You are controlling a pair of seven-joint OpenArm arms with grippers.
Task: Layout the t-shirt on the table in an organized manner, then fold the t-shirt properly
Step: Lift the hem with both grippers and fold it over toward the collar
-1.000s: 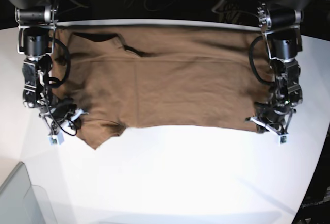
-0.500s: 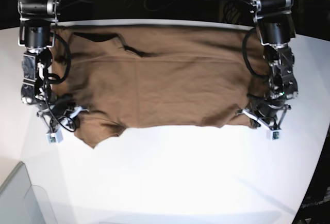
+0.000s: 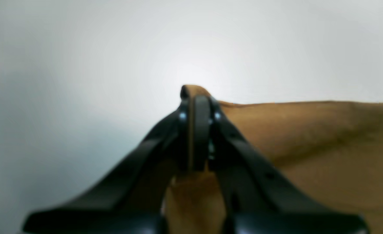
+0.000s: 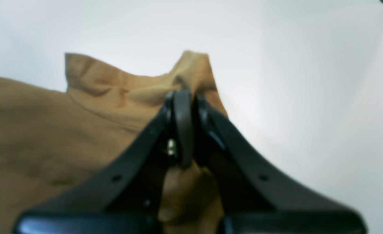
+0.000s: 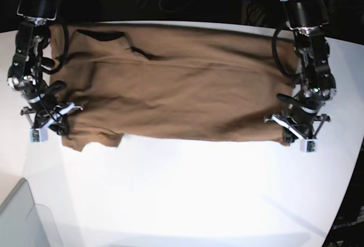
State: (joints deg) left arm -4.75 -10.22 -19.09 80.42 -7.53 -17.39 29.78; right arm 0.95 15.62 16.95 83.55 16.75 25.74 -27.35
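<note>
The t-shirt (image 5: 170, 82) lies spread across the far half of the table (image 5: 187, 196), its long upper edge running along the table's far rim and its near edge drawn into a fairly straight line facing you. The collar opening sits toward the shirt's corner on the base view's left; a short sleeve pokes out below the near edge on that same side.

Your left gripper (image 5: 297, 128) stands at the shirt's near corner on the base view's right. In the left wrist view its fingers (image 3: 196, 130) are pressed together on a pinch of the tan cloth, a small loop of fabric showing above the tips. Your right gripper (image 5: 48, 119) stands at the shirt's near edge on the opposite side; the right wrist view shows its fingers (image 4: 182, 126) likewise clamped on a raised tuft of the shirt.

Progress, as a judgement: the layout stage is well advanced but not finished. The body is spread out, its near side held up off the table by both grippers; the sleeve near the right gripper is still rumpled. No fold has been made, so the whole folding stage remains.

Against the earlier base frames, the left gripper has closed on the corner, both arms have risen, and the near hem, previously wavy, is now pulled taut.
</note>
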